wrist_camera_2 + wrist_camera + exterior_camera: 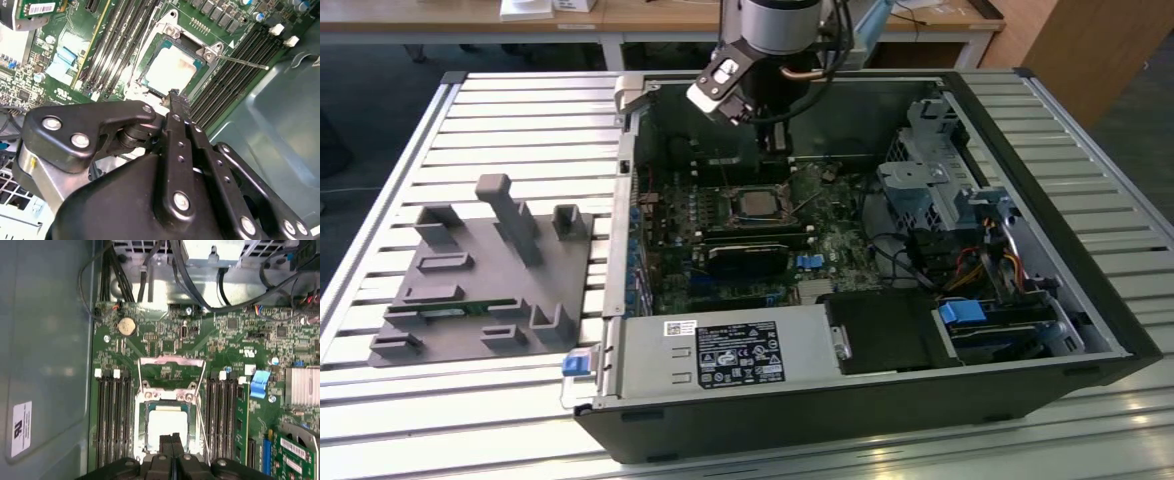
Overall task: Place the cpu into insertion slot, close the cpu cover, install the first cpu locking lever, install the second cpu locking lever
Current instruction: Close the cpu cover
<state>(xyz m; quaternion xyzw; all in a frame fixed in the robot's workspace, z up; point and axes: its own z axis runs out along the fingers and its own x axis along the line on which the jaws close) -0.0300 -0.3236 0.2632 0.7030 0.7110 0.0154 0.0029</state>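
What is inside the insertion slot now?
The cpu lies inside the insertion slot, its silvery top showing. The fingers cover one edge of it, and whatever is under the cpu cannot be seen.

**Q:** How is the arm posed?

**A:** In the exterior view, the silver arm (pixel 777 20) enters from the top edge and reaches straight down. Its black gripper (pixel 777 150) hangs below it, pointing downward.

**Q:** And the fingers?

**A:** In both wrist views, the two slim black fingers (pixel 166 444) are pressed flat together along their length. Only a thin seam shows between them, and nothing is held there.
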